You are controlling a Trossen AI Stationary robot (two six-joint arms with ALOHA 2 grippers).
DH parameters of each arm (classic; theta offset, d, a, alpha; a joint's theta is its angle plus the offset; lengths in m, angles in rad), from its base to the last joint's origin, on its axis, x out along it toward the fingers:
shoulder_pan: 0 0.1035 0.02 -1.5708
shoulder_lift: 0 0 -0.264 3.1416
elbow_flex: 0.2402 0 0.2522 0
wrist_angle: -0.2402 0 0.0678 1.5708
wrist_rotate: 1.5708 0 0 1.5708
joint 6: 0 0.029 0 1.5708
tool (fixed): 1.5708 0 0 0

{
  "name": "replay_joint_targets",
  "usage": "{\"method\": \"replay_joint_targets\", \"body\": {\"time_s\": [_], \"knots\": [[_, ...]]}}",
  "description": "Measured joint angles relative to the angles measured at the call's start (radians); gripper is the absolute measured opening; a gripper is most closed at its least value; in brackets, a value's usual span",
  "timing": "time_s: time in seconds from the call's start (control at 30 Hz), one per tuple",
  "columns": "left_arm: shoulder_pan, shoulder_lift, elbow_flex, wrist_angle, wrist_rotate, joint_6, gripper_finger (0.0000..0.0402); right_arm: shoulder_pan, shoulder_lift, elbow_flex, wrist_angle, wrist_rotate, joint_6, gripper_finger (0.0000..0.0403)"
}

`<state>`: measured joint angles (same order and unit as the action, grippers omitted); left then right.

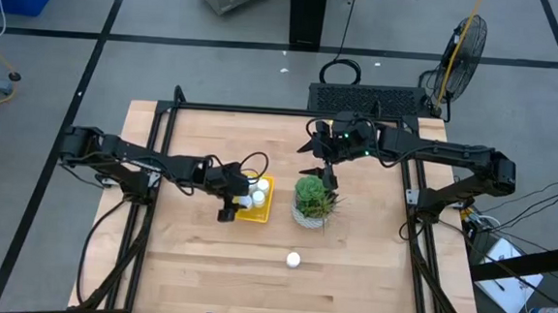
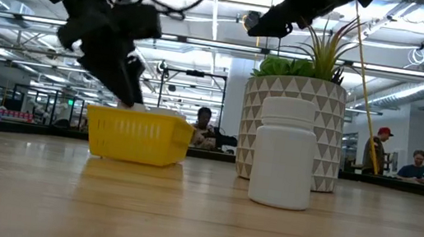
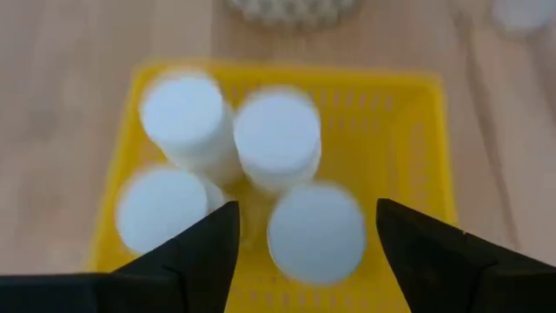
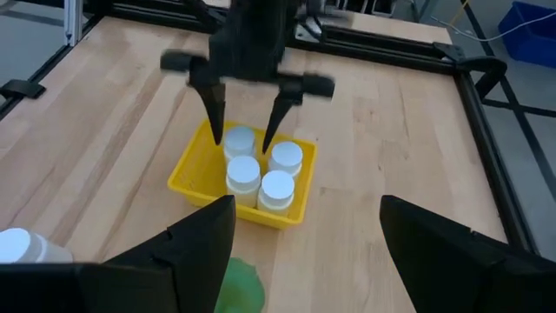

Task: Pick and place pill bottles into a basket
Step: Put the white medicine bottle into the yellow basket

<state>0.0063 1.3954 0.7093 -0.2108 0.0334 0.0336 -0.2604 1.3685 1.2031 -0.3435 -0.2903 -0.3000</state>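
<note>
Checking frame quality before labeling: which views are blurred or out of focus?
Left wrist view: pill bottles in the yellow basket look soft. Right wrist view: left pincer slightly smeared, bottles sharp. Low view: lone bottle crisp, left arm blurry. High view: sharp.

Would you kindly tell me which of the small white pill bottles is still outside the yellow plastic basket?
The lone white pill bottle standing on the bare wooden table, in front of the potted plant; the other four stand inside the yellow basket.
</note>
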Motion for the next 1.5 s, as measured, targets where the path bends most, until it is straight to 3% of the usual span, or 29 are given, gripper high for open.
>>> {"method": "replay_joint_targets", "body": {"time_s": [0.2,0.4,0.57,0.7,0.77,0.93,1.13,1.27,1.5], "knots": [[-0.005,-0.122,0.056,-0.077,-0.009,0.012,0.0279,-0.006,0.001,-0.033,0.002,-0.001,-0.004,0.0276],[-0.059,-0.284,0.076,-0.265,-0.076,-0.035,0.0273,0.01,0.0,-0.053,0.0,0.0,0.049,0.0276],[-0.12,-0.377,0.076,-0.371,-0.158,-0.1,0.0274,0.147,-0.017,-0.068,-0.012,-0.001,0.107,0.0263],[-0.157,-0.419,0.076,-0.388,-0.201,-0.119,0.0269,0.328,-0.051,-0.068,0.096,0.019,0.227,0.0249],[-0.168,-0.426,0.076,-0.39,-0.204,-0.121,0.0266,0.44,-0.06,-0.068,0.138,0.108,0.287,0.0245],[-0.182,-0.427,0.076,-0.395,-0.242,-0.118,0.026,0.712,-0.043,-0.068,0.154,0.48,0.393,0.0242],[-0.182,-0.427,0.076,-0.389,-0.253,-0.119,0.0265,0.934,0.053,-0.116,0.31,0.816,0.518,0.0241],[-0.182,-0.427,0.076,-0.392,-0.248,-0.123,0.0264,0.997,0.13,-0.227,0.472,0.908,0.572,0.0234],[-0.182,-0.427,0.076,-0.389,-0.263,-0.11,0.0256,1.028,0.171,-0.559,0.97,0.974,0.64,0.0224]]}}
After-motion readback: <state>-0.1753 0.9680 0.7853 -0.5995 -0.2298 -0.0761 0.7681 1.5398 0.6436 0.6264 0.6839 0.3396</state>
